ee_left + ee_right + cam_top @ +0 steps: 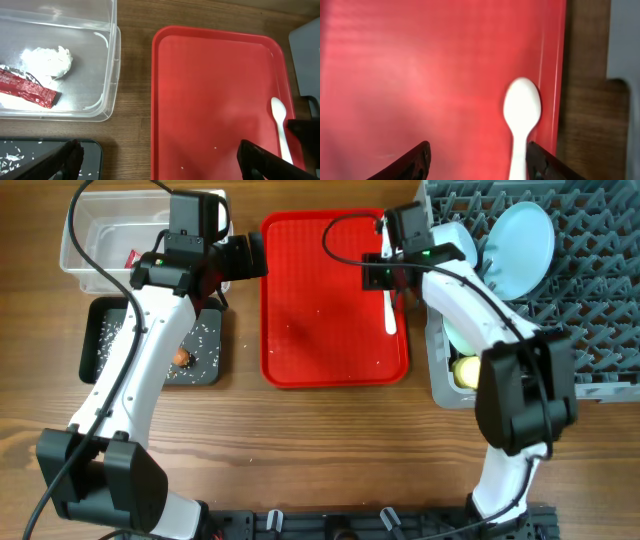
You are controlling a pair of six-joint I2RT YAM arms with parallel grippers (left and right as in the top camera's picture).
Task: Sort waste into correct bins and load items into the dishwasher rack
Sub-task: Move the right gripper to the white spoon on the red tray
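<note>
A white plastic spoon (pixel 391 315) lies along the right edge of the flat red tray (pixel 320 330). My right gripper (pixel 391 278) hovers over its middle. In the right wrist view the spoon (pixel 521 112) runs down between the open fingers of the right gripper (pixel 477 165), close against the right finger (pixel 545 162), with a wide gap to the left one. My left gripper (pixel 245 258) stands open and empty between the clear tub (pixel 85 230) and the red tray. The tub holds a white tissue ball (pixel 47 61) and a red wrapper (pixel 27 89).
The black tray (pixel 205 370) holds rice grains and an orange-brown lump (pixel 181 357). The grey rack (pixel 590 330) on the right carries a pale blue plate (pixel 525 245), a pale blue bowl (pixel 455 235) and a yellow cup (pixel 466 370). A few rice grains dot the red tray.
</note>
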